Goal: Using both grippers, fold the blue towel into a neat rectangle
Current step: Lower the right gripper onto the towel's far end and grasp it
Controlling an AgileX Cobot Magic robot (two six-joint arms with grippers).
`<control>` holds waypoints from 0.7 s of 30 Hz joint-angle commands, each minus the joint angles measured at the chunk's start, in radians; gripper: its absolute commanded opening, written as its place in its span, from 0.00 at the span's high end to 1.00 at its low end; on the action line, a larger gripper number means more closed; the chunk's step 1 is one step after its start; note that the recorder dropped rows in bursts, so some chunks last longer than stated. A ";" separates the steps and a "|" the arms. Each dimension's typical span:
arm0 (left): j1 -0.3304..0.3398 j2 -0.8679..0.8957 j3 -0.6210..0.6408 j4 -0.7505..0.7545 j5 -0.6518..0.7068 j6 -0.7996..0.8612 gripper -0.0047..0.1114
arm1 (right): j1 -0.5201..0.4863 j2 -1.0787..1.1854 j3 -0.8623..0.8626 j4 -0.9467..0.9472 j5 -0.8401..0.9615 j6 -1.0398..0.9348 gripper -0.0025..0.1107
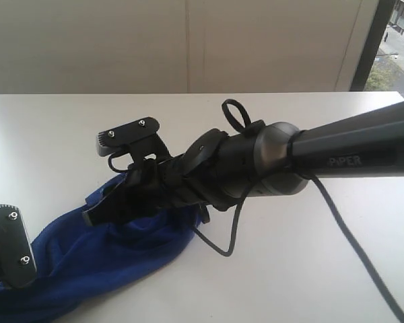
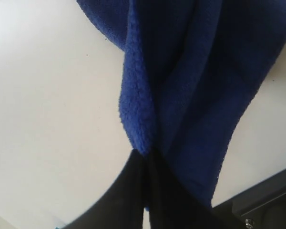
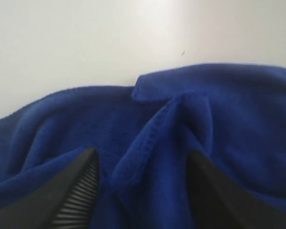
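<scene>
The blue towel [image 1: 131, 252] lies bunched on the white table [image 1: 47, 141] at the front left. In the left wrist view my left gripper [image 2: 145, 156] is shut on a gathered edge of the towel [image 2: 190, 95], which spreads away from the jaws in long folds. My right arm reaches across from the right, and its gripper [image 1: 111, 202] sits low over the towel's upper part. In the right wrist view the right gripper [image 3: 142, 153] is open, with a raised fold of the towel [image 3: 162, 129] standing between its two fingers [image 3: 78, 188], untouched by either.
The left arm's grey bracket plate [image 1: 11, 245] shows at the front left edge. A black cable [image 1: 363, 259] trails from the right arm over the table. The table's far edge [image 1: 188, 94] meets a pale wall with a window at the right.
</scene>
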 commanded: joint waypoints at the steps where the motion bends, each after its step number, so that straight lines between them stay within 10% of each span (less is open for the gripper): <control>1: -0.004 -0.012 0.009 0.005 0.015 -0.009 0.96 | 0.000 0.039 -0.017 0.002 0.062 0.010 0.52; 21: -0.004 -0.012 0.009 0.005 0.015 -0.009 0.96 | 0.000 0.128 -0.129 0.009 0.084 0.010 0.72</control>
